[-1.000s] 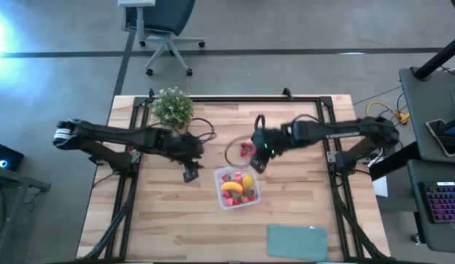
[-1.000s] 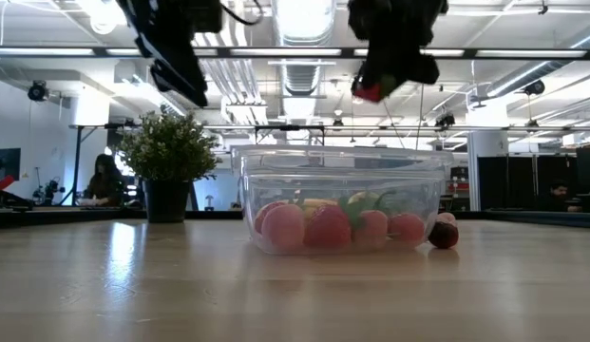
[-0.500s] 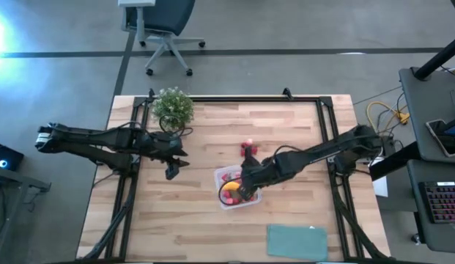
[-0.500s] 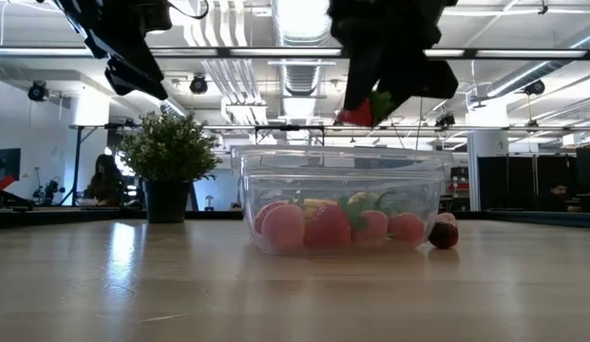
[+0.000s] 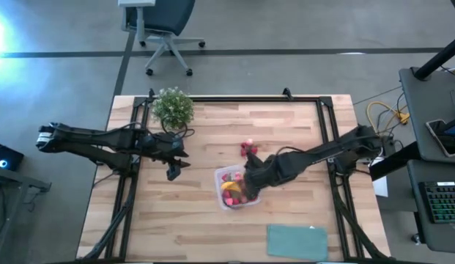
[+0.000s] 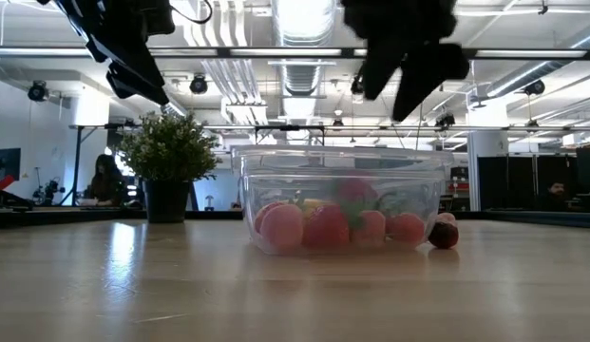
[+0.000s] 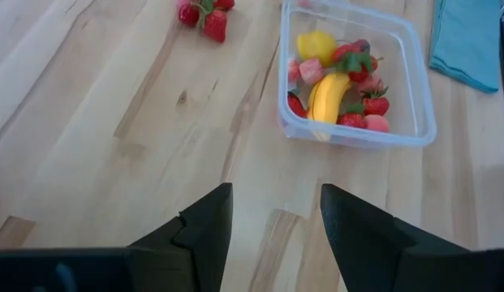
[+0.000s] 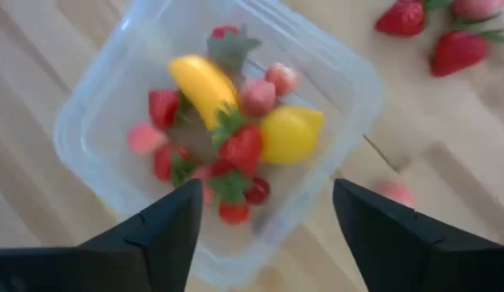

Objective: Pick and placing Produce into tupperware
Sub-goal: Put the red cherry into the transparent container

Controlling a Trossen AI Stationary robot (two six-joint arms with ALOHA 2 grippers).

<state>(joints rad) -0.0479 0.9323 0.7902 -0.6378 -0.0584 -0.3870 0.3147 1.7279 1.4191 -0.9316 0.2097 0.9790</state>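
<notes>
Spanning most of the high view, the wooden tabletop point(image 5: 176, 213) carries everything, with the two dark arms reaching in from either side. A bushy potted plant point(image 5: 172, 108) stands at the far left corner, and a flat teal cloth point(image 5: 297, 242) lies at the near edge. Near the middle sits the clear plastic container point(image 5: 237, 188), holding a yellow banana point(image 8: 201, 86), a yellow lemon point(image 8: 290, 135) and several red and pink strawberries point(image 8: 241, 148). The right end effector point(image 5: 250, 183) hangs directly above the container, its fingers spread wide with nothing between them. The left end effector point(image 5: 173, 171) hovers over bare wood to the left of the container and well apart from it, its fingers also spread and empty. A few loose strawberries point(image 5: 248, 149) lie on the tabletop just beyond the container, and one more berry point(image 6: 443, 234) rests beside its right wall in the low view.
</notes>
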